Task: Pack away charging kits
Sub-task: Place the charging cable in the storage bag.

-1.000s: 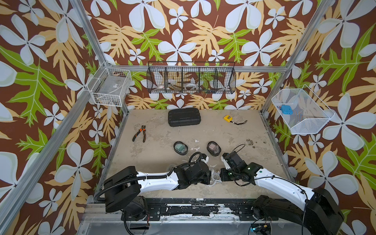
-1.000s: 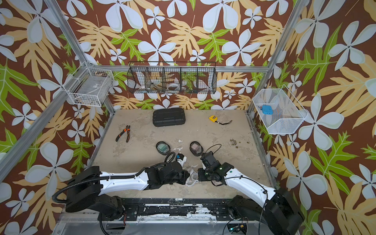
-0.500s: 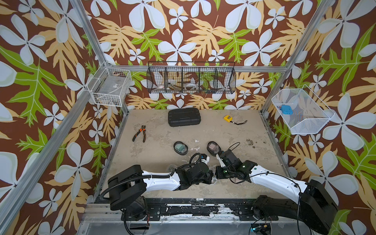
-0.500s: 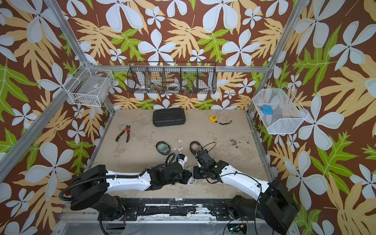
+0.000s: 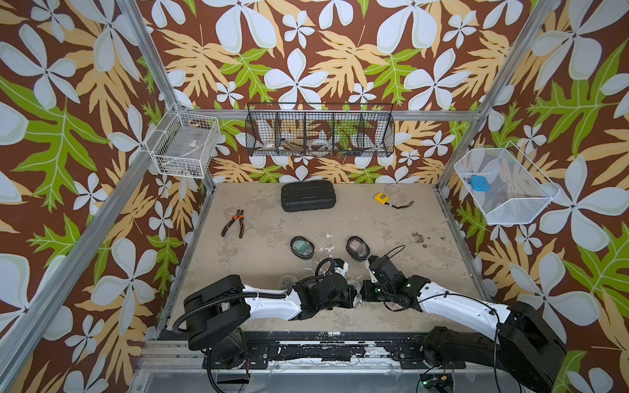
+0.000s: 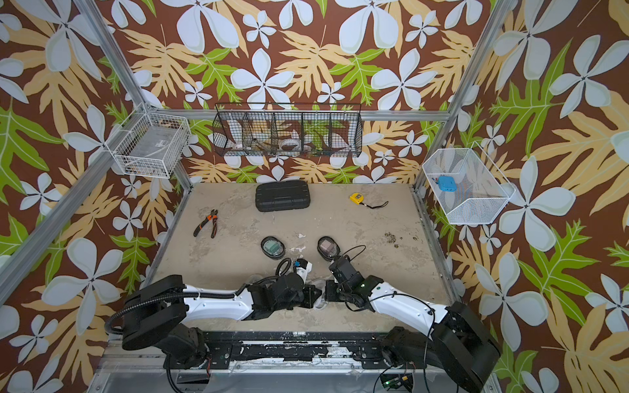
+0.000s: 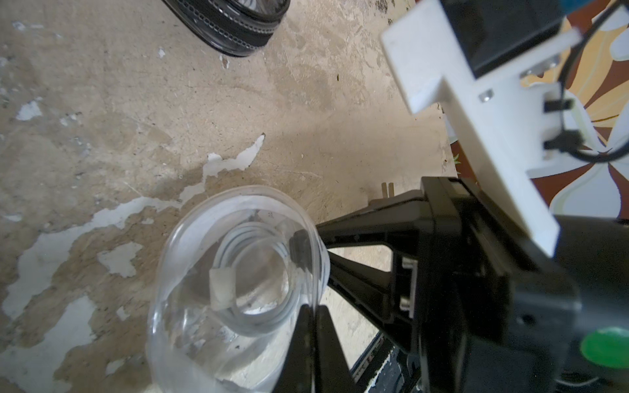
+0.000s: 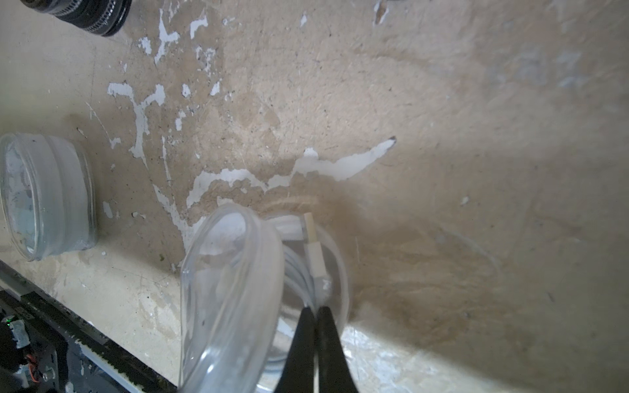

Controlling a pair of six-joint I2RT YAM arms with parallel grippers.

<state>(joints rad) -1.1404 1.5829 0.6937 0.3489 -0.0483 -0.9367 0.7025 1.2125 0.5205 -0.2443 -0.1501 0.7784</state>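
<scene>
Case [image 7: 190, 224] holds cable [image 7: 253, 323] — tape measure [image 5: 381, 198] label unreadable.

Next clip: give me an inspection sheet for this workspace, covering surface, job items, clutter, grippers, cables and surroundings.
Surface: beige table, worn, with white chipped patches.
Job's things: open clear case holding a coiled white cable; second clear case apart from it; two black-rimmed cases mid-table.
Clutter: black ribbed case, pliers, yellow tape measure.
Grippers: left gripper shut on the open clear case's rim; right gripper shut at the cable inside.
Cables: black wrist wiring loops above the arms.
Surroundings: floral walls; white wire basket; black wire basket; white mesh basket holding a blue block.
</scene>
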